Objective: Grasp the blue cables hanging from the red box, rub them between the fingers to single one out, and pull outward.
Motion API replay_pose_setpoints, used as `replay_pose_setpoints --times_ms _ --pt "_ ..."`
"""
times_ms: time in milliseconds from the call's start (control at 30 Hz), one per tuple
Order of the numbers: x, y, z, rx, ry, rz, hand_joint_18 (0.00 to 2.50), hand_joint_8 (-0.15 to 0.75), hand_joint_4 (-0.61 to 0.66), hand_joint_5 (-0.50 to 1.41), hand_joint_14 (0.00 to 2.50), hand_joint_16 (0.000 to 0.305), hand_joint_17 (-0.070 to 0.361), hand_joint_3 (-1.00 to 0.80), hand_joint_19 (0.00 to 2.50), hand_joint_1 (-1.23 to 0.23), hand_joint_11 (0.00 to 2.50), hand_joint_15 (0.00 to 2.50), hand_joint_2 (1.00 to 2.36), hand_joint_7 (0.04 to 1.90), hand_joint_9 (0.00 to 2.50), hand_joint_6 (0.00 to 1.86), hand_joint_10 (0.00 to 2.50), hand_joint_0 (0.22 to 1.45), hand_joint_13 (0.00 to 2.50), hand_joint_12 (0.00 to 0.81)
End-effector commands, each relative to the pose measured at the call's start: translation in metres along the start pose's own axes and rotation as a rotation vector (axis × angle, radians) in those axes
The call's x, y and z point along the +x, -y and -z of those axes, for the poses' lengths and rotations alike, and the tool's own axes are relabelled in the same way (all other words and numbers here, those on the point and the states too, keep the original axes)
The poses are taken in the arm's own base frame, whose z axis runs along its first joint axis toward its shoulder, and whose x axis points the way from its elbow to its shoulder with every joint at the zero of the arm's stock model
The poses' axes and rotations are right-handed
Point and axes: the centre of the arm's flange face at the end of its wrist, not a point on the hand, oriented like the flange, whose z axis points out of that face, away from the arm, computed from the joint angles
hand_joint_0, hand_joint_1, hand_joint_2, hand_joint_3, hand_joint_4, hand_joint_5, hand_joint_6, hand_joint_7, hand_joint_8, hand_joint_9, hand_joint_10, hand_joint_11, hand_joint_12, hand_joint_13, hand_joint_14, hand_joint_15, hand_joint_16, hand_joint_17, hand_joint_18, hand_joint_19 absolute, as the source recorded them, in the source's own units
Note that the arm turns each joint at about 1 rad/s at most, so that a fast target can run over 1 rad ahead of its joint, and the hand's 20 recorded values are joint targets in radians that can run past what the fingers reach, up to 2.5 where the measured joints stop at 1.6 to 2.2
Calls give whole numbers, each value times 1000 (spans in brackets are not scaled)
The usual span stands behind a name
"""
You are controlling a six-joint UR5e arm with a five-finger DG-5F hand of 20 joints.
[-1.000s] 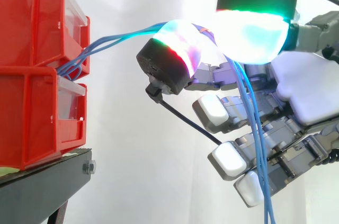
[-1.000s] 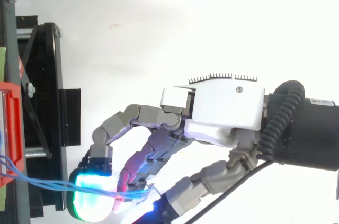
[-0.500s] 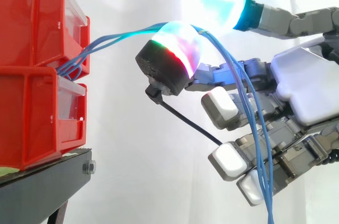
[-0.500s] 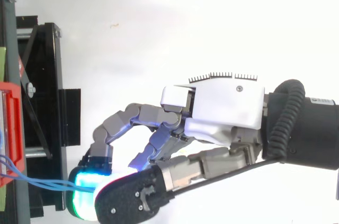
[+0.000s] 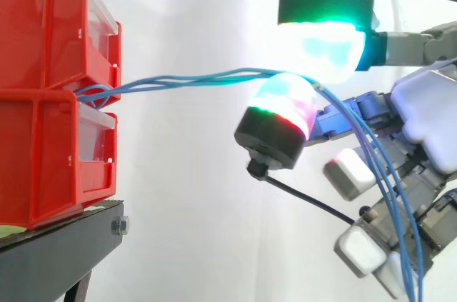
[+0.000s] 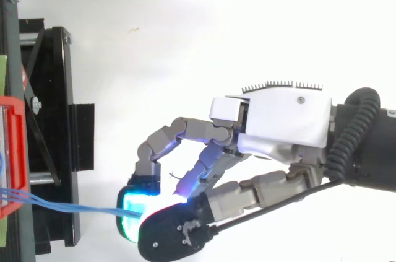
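Drawing rightward, away from the red box [image 5: 43,31], the hand [image 5: 428,123] is pinching the thin, limp, probably slippery blue cables [image 5: 186,79], stretching them nearly level, so a firm pad-to-pad pinch at that bend seems best.

The robot hand [image 6: 281,113] has a white shell on top and grey metal fingers [image 6: 179,132]. Its fat pads [image 5: 321,48] glow green, blue-white and red, with round black backs. A black wrist [image 6: 378,172] sits at 3 o'clock.
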Motion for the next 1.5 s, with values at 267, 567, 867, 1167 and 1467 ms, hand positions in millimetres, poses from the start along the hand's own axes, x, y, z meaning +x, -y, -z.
replay_pose_setpoints --times_ms 267,567,867,1167,1467 --pt "-7 -6 18 66 18 79 647 177 -298 -159 19 48 109 -322 466 -909 578 477 1013 1130 974 922 17 759 766 334" --pt "-10 -13 31 93 23 89 692 159 -234 -160 19 48 107 -500 434 -939 568 454 1000 1092 947 923 14 718 748 327" --pt "-10 -13 31 93 23 89 648 226 -157 -126 16 60 135 -500 496 -716 551 475 1000 910 995 900 11 407 748 390" --pt "-10 -13 31 93 23 89 604 255 -155 -124 16 64 143 -500 514 -589 546 475 1000 915 995 890 12 386 731 407" --pt "-10 -13 31 93 23 89 569 217 -176 -122 18 53 119 -297 542 -738 579 495 1010 1004 1004 887 15 582 733 354"
